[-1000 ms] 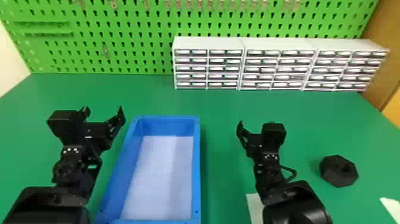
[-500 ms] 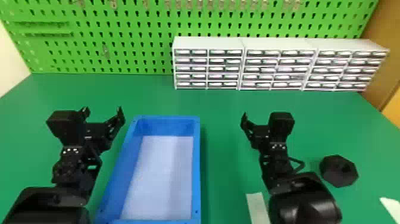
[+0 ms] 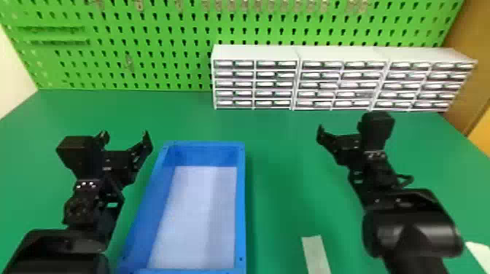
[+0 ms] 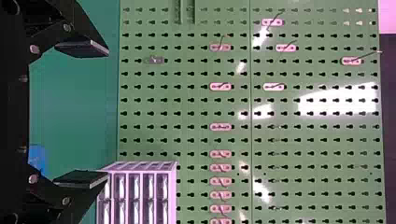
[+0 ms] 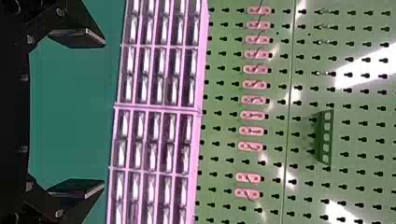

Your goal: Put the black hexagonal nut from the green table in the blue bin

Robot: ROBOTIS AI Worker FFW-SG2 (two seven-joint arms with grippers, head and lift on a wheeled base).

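In the head view my left gripper (image 3: 125,136) stands open just left of the blue bin (image 3: 241,204), above the green table (image 3: 280,175). My right gripper (image 3: 348,131) is over the table to the right of the bin, open and holding nothing. The black hexagonal nut is hidden behind my right forearm. In the left wrist view the left gripper (image 4: 107,113) has its two fingers wide apart, and a bit of the blue bin (image 4: 37,157) is visible. The right wrist view has the right gripper (image 5: 103,114) spread likewise, with nothing between its fingers.
White drawer cabinets (image 3: 255,53) line the table's back right, in front of a green pegboard (image 3: 153,54). A pale strip (image 3: 315,255) lies on the table between the bin and my right arm. Another white piece (image 3: 479,255) is at the right edge.
My right arm has moved forward and to the right, its forearm now covering the spot where the nut was visible. My left arm has kept still.
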